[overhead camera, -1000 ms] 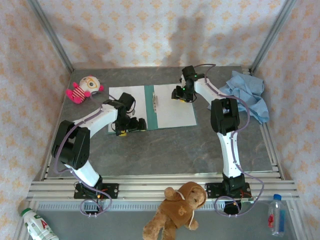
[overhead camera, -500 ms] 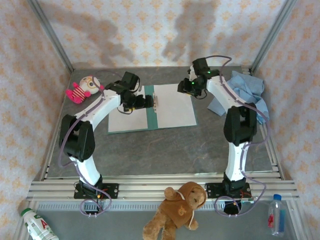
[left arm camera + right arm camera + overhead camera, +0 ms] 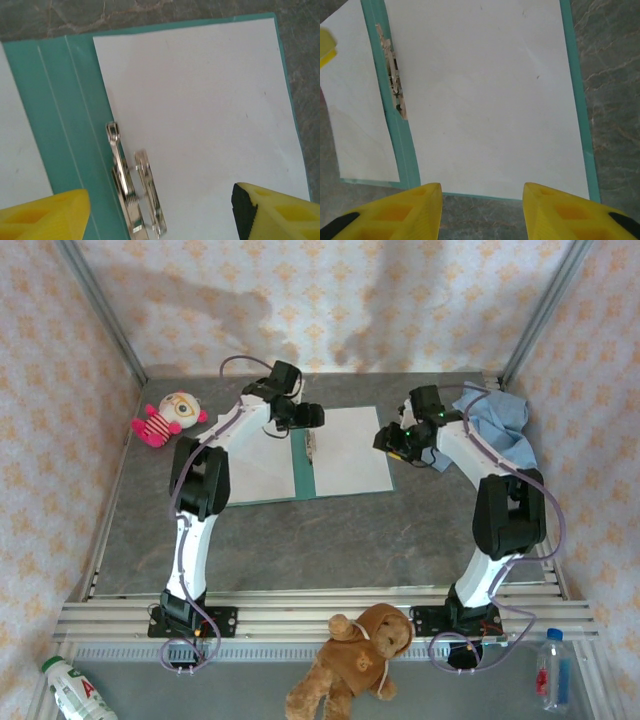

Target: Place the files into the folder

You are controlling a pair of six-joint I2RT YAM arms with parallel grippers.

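**Left pincer wide open, right part open, over the spread folder**

Against half a second ago, we see both arms shifted. The left pincer has left the left leaf and hangs over the far end of the spine. The right pincer has drawn back from the far corner of the right leaf to its right-hand edge. The folder and its papers lie as they did. It is spread flat, beneath the left pincer and just left of the right one, with the left file on one leaf and the right file on the other.

The surface is grey and marbled, and the walls are papered in a pale orange pattern. A pink doll lies well to the left of the left pincer. A blue cloth is bunched just right of the right pincer. A brown teddy bear sits on the near rail, well apart from both.

From above, the fastener is a pale sliver by the spine. In the left wrist view we make it out as a metal clip with two bars, between that pincer's yellow fingers, which stand wide and hold nothing. The right wrist view shows its own fingers only part open, also holding nothing, over grey surface just off a folder edge.
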